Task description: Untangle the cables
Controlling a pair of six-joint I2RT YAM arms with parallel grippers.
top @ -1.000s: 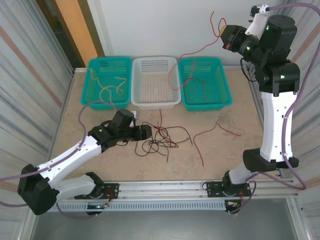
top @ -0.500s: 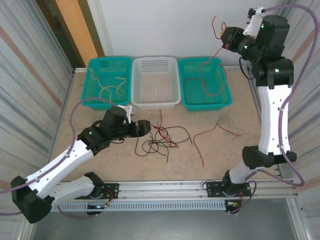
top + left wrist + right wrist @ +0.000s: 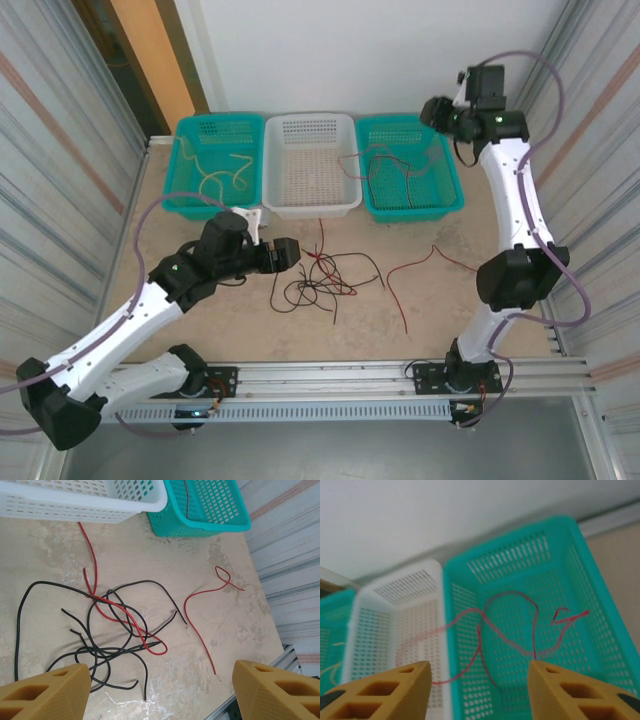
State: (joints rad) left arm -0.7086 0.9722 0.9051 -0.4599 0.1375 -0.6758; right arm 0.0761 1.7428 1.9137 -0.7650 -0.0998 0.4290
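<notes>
Black-and-red cable tangle (image 3: pixel 100 600) on bench (image 3: pixel 140 545) just ahead of left end effector (image 3: pixel 160 667), which is spread wide and empty. Red cable (image 3: pixel 535 630) below right end effector (image 3: pixel 477 667), also wide and empty, falling toward teal basket (image 3: pixel 520 532), one loop above edge of white basket (image 3: pixel 395 587).

Place: it looked like a robotics lab cell, not a home or a shop.
Enclosure: corrugated metal panels (image 3: pixel 60 150) closed in both sides, with a plain white wall (image 3: pixel 330 50) behind.
Mounting: a left arm (image 3: pixel 120 330) and a right arm (image 3: pixel 520 200) were bolted to an aluminium rail (image 3: pixel 330 375) at the near edge of a beige tabletop (image 3: pixel 450 300).
Bins: a left teal basket (image 3: pixel 172 170), a white basket (image 3: pixel 310 208) and a right teal basket (image 3: pixel 412 212) (all perforated plastic) stood in a row at the far edge.
Cabling: lilac hoses (image 3: pixel 172 198) looped off the arms.
</notes>
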